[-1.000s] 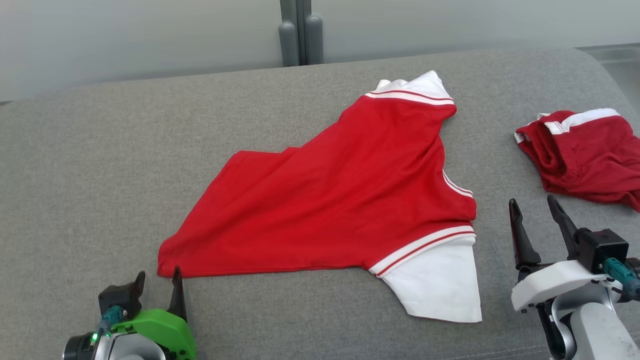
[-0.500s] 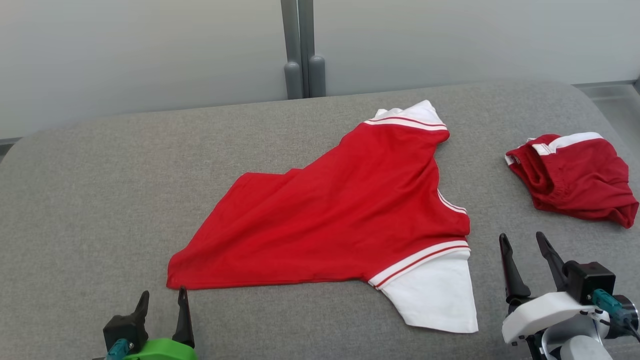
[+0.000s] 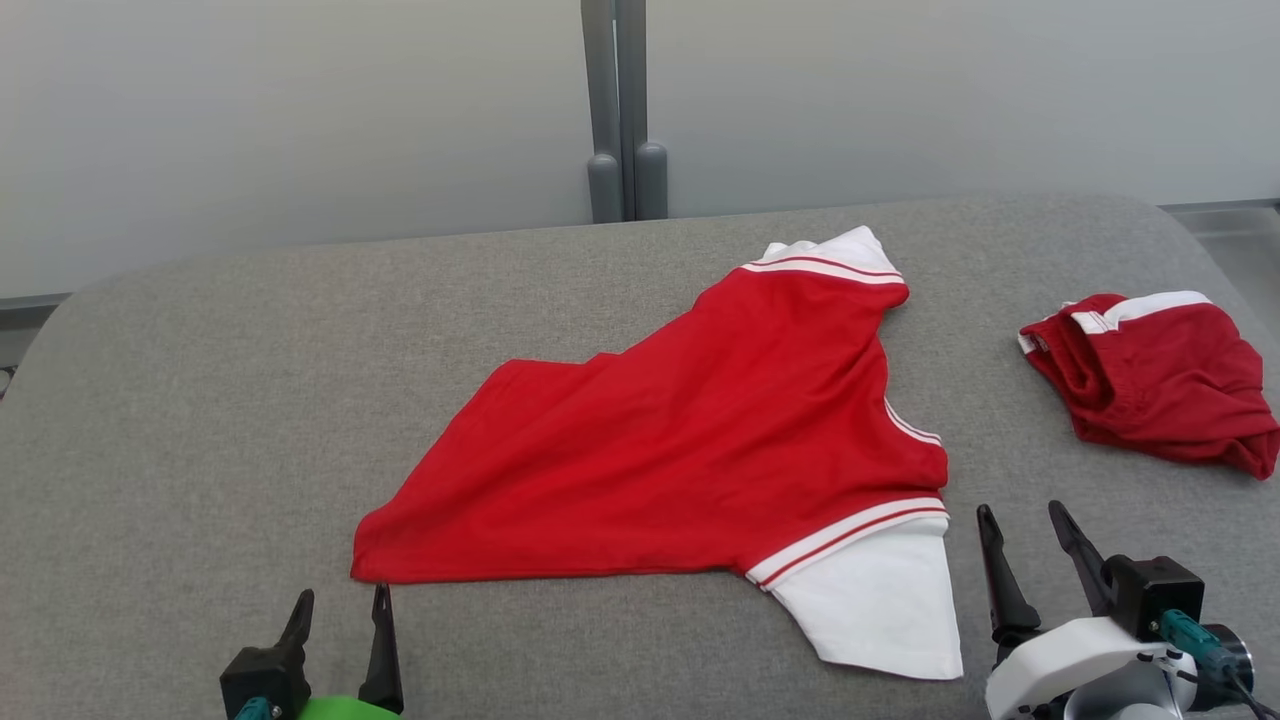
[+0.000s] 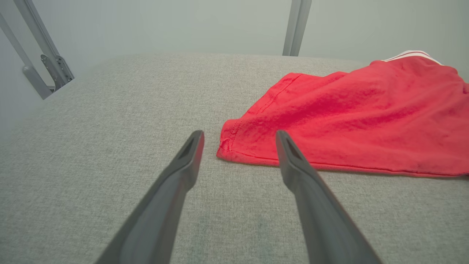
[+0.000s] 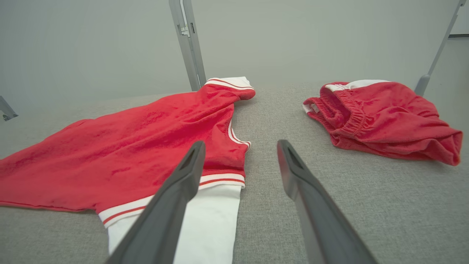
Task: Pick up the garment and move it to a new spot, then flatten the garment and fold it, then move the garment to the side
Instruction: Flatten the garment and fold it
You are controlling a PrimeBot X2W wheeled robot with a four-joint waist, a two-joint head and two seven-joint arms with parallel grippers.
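Red jersey (image 3: 700, 440) lies skewed; left gripper (image 3: 342, 593) and right gripper (image 3: 1021, 508), fingers apart, should pinch hem corner (image 3: 362, 572) and white sleeve (image 3: 880, 610), tugging evenly.

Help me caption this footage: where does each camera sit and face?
Head view: on the head, facing forward and down at the red-and-white T-shirt on the grey fabric cushion; left pincer and right pincer below.
Left wrist view: on that wrist, facing the T-shirt's hem corner past its fingers.
Right wrist view: on that wrist, facing the white sleeve and crumpled red shorts past its fingers.
Shared: every view shows the T-shirt.
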